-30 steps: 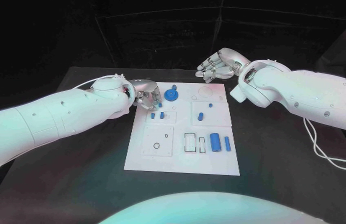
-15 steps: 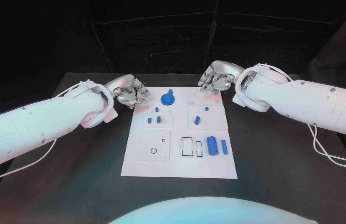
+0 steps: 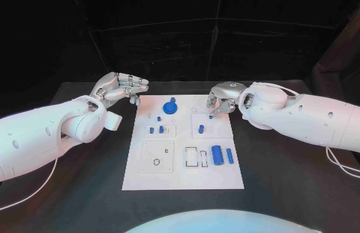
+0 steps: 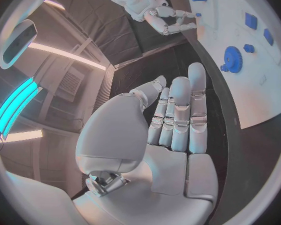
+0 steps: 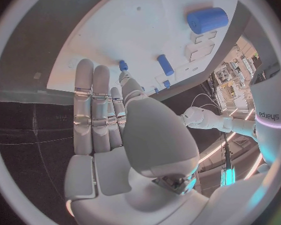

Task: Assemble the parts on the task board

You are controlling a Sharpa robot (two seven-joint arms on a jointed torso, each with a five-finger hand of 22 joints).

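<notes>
The white task board (image 3: 183, 177) lies in the middle of the table. On it sit a blue gear (image 3: 170, 108), small blue pegs (image 3: 156, 130), a blue peg (image 3: 201, 129), a thick blue cylinder (image 3: 217, 155) and a slim blue bar (image 3: 229, 156). My left hand (image 3: 120, 90) hovers off the board's far-left corner, holding nothing; in the left wrist view its fingers (image 4: 178, 115) lie straight, with the gear (image 4: 233, 60) beyond them. My right hand (image 3: 222, 100) hangs over the board's far-right part, empty. The right wrist view shows its fingers (image 5: 97, 110) straight above the board (image 5: 128, 35), away from the cylinder (image 5: 207, 20).
Black table surface (image 3: 285, 160) surrounds the board on all sides. Outlined recesses (image 3: 196, 156) and a small ring (image 3: 156, 162) mark the board's near half. A dark backdrop rises behind the table's far edge.
The camera has shifted. My left hand drew back from beside the gear to off the board's far-left corner. My right hand came in from beyond the board to over its far-right part.
</notes>
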